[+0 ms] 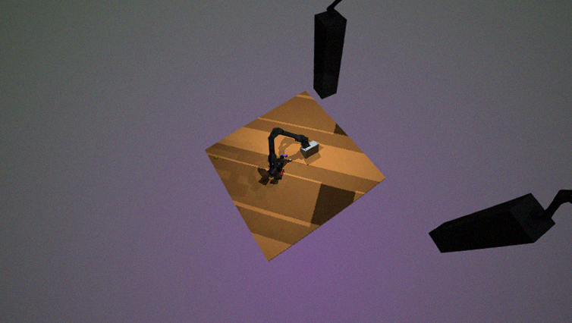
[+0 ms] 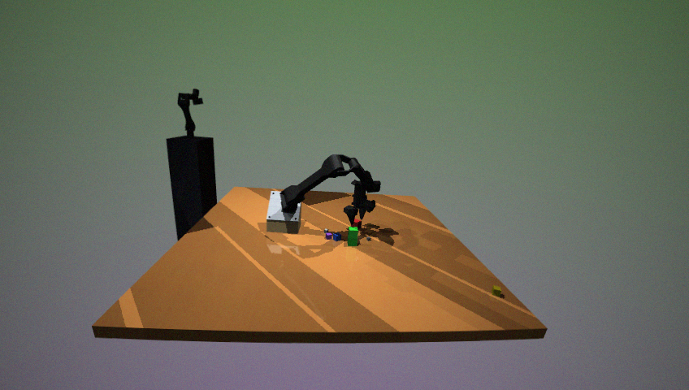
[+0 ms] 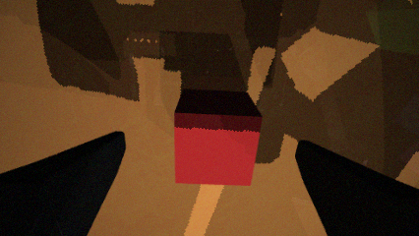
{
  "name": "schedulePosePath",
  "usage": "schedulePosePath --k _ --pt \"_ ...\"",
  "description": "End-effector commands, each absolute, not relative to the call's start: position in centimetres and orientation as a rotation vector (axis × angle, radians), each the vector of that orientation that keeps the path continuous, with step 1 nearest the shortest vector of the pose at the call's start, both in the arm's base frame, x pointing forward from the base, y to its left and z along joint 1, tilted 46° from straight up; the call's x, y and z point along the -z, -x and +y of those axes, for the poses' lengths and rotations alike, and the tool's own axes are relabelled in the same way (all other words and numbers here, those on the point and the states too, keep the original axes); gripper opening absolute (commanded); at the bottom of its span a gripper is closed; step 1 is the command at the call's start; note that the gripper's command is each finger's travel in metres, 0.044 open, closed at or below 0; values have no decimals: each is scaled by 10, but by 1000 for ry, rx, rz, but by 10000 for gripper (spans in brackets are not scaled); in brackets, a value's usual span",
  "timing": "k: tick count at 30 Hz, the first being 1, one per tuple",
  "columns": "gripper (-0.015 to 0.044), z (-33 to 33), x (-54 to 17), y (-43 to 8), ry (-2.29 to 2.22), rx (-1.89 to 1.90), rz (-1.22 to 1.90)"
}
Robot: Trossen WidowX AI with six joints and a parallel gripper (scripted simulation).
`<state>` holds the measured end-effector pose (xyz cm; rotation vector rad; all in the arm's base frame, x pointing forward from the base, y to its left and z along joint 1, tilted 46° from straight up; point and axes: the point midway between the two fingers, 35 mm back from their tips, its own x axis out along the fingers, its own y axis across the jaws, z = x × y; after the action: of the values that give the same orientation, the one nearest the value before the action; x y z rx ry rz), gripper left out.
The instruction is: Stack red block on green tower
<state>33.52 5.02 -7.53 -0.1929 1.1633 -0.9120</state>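
The red block (image 1: 281, 173) (image 2: 357, 223) (image 3: 216, 156) sits on the table, behind the green tower in the exterior view. My gripper (image 2: 357, 221) (image 3: 212, 145) points down over the red block, open and empty. In the wrist view the block shows between the two fingertips, touching neither, with a gap on each side. The green tower (image 2: 353, 236) (image 3: 400, 31) stands upright, with nothing on its top. It shows dimly at the top right corner of the wrist view. In the top view the arm hides it.
A blue block (image 2: 336, 237) and a purple block (image 1: 285, 155) (image 2: 328, 236) lie between the tower and the arm's base (image 1: 309, 149) (image 2: 283, 226). A small pale block (image 2: 326, 230) is beside them. A tiny bluish block (image 2: 368, 239) lies near the tower. A yellow block (image 1: 216, 157) (image 2: 496, 291) lies near the table's edge.
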Motion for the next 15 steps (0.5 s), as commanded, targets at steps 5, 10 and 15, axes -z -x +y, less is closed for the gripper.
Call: schedulePosePath --k 5,10,15 --pt "440 41 84 -336 203 910 1163" --pt "440 35 89 -336 203 911 1162" --pt "440 32 92 -336 203 911 1162"
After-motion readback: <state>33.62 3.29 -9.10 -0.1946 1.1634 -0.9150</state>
